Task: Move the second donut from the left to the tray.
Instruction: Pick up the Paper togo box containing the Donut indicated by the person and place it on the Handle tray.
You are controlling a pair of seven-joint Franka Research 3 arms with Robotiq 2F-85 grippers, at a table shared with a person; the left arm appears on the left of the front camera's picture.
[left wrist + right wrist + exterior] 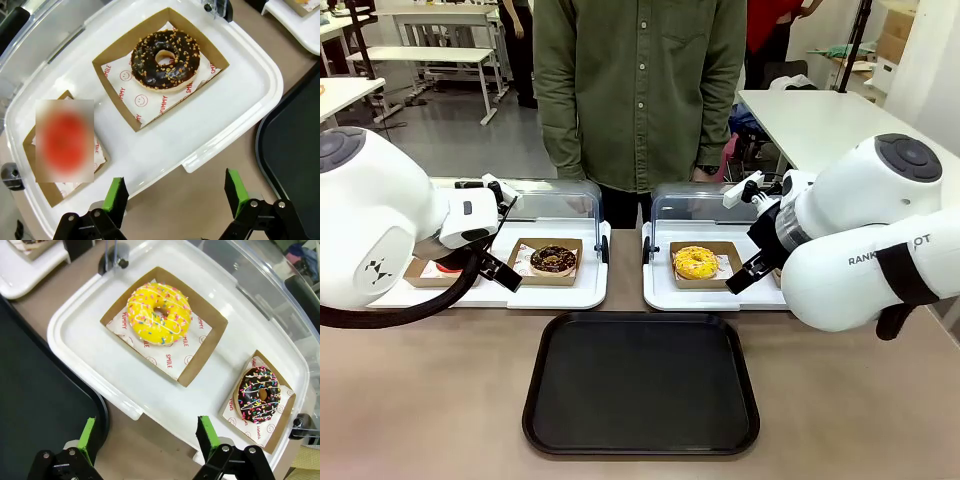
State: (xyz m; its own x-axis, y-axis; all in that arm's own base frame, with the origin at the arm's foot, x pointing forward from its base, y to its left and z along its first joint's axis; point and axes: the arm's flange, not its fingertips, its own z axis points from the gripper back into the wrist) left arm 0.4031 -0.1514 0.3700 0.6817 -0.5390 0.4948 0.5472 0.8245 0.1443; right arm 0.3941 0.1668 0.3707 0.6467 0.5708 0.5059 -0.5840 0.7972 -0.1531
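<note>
Setting: wooden table [440, 400] in a workroom; a person [640, 90] in a green shirt stands at its far side, behind two lidded display trays.
Left gripper [175, 192]: jaws wide apart and empty, hovering over the table just short of the left display tray's near rim.
Left display tray [225, 105]: white, its clear lid [555, 200] raised at the back; it holds two donuts.
Red-glazed donut [447, 267]: first from the left, partly hidden behind the left arm in the front view.
Second donut from the left [166, 60]: chocolate glaze with light specks, lying flat in its square cardboard holder [114, 95] on the left display tray, apart from both grippers.
Governing relation: this donut lies ahead of the left gripper, beyond the white rim and roughly in line with the gap between the fingers; the left arm is clearly the nearer. The holder sits cornerwise to the fingers, so a wrist roll would probably help a grip across its walls.
Tray [640, 385]: black, bare, mid-table on the robot's side, to the right of the donut and nearer the robot.
Yellow donut [159, 314]: third from the left, on the right display tray [90, 340].
Sprinkled dark donut [258, 395]: farthest right.
Right gripper [147, 432]: fingers spread, holding nothing, hovering near that tray's edge.
</note>
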